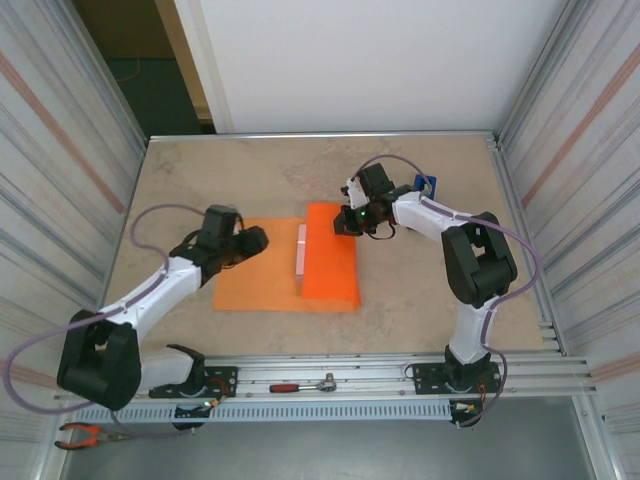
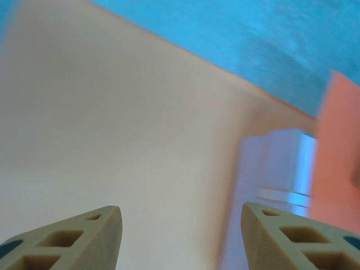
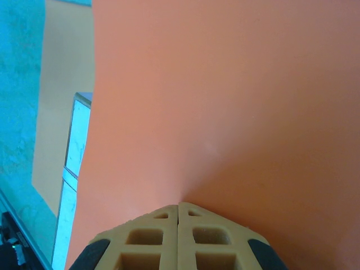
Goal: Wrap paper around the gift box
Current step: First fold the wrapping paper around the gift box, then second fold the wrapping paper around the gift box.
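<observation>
Orange paper [image 1: 250, 285] has its right part folded over the pale pink gift box [image 1: 301, 250], mid-frame. Left hand [image 2: 181, 209] released above it, right hand [image 3: 179, 206] clenched against the fold.

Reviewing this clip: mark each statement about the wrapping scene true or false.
1. The right pincer is shut on the paper. True.
2. The left pincer grips the gift box. False: it is open above the flat part of the paper, holding nothing.
3. The paper fully hides the gift box. False: a pale strip of the box shows beside the folded-over part of the paper.
4. A blue tape dispenser stands on the table, off the paper. True.
</observation>
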